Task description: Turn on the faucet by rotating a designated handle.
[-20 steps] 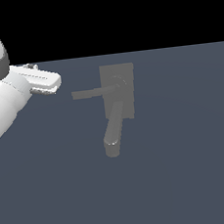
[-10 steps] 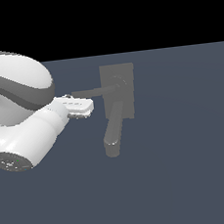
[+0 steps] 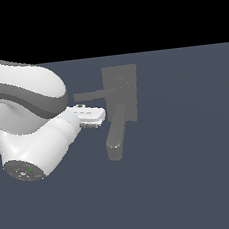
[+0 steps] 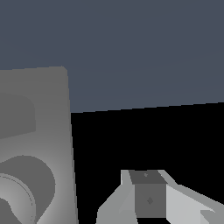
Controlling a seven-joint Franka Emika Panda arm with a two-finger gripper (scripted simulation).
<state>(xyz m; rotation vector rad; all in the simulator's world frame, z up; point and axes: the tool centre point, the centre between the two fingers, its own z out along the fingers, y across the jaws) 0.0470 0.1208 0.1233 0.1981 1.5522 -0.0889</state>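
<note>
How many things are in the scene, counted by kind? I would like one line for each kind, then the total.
Faucet (block body, spout, handle): 1
Robot arm with gripper: 1
Total: 2

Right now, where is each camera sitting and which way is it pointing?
Exterior view: off the arm, looking across the dark floor at the faucet, its handle and spout; the white arm fills the exterior view's left, with the gripper just below the handle.
Wrist view: on the wrist, close against the faucet's block and round hub; one grey fingertip shows.
Shared: the faucet and the gripper.
</note>
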